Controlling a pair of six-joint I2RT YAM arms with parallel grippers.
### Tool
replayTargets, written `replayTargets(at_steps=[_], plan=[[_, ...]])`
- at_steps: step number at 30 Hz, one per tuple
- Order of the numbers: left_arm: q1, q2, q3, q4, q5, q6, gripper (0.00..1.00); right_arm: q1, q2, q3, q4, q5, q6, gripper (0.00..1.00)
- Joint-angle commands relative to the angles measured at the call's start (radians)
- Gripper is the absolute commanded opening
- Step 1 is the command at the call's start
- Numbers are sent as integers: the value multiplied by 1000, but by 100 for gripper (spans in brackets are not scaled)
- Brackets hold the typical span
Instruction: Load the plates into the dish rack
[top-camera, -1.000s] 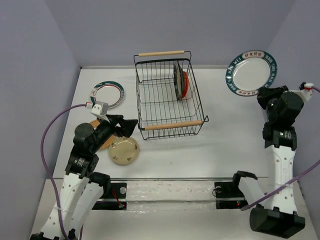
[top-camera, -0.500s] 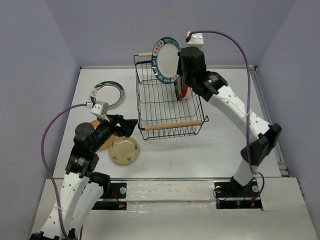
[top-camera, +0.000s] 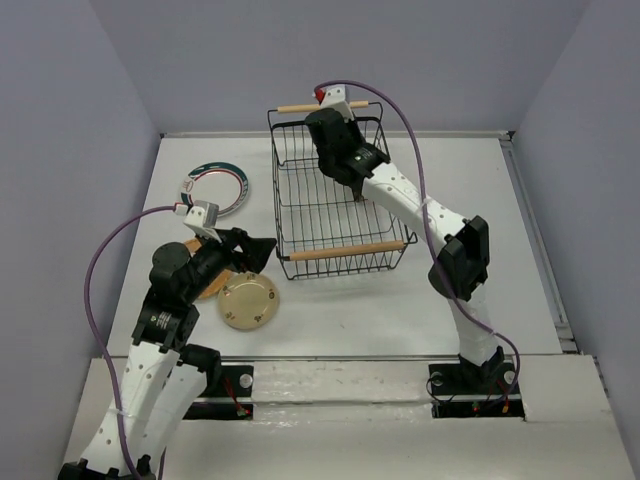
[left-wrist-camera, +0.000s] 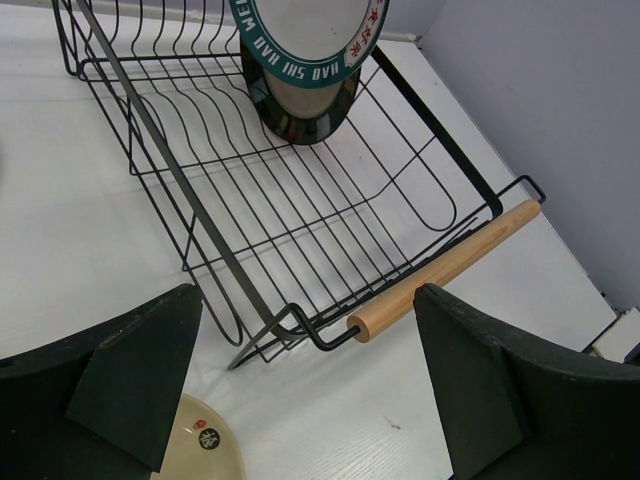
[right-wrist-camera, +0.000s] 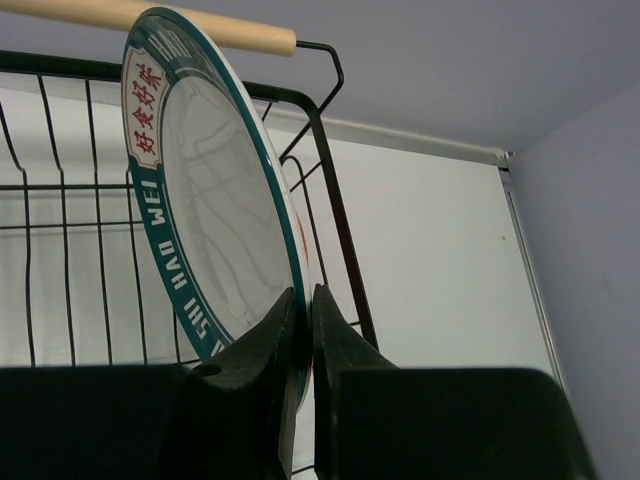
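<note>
The dish rack (top-camera: 335, 215) is a black wire basket with wooden handles at the table's middle back. My right gripper (right-wrist-camera: 308, 310) is shut on the rim of a white plate with a teal lettered rim (right-wrist-camera: 210, 220), held upright inside the rack. In the left wrist view that teal-rimmed plate (left-wrist-camera: 310, 40) stands just in front of a dark plate (left-wrist-camera: 300, 115). From above, my right gripper (top-camera: 352, 180) hides both. My left gripper (top-camera: 258, 255) hangs open near the rack's front left corner, above a cream plate (top-camera: 248, 301). Another teal-rimmed plate (top-camera: 215, 188) lies flat on the left.
A tan-brown plate (top-camera: 210, 288) lies partly under my left arm. The rack's near wooden handle (left-wrist-camera: 445, 270) is just ahead of my left gripper (left-wrist-camera: 310, 400). Grey walls close in the table on three sides.
My right arm has swung from the far right of the table over to the rack with the teal-rimmed plate and lowered it in. The left arm has not moved.
</note>
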Motion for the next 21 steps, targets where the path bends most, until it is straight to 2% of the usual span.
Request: replayTargets(at_steps=[1,8,13,21], plan=[[3,10,40,30,14,11,98,8,-24,5,50,110,-31,7],[3,19,40,30,16,11,98,8,11,-41,15,92,58,7],[3,19,40,32,16,11,98,8,27,-62,-67,63,201,7],[3,16,40,32,19,11,98,-10,125,40,-156,19,264,7]])
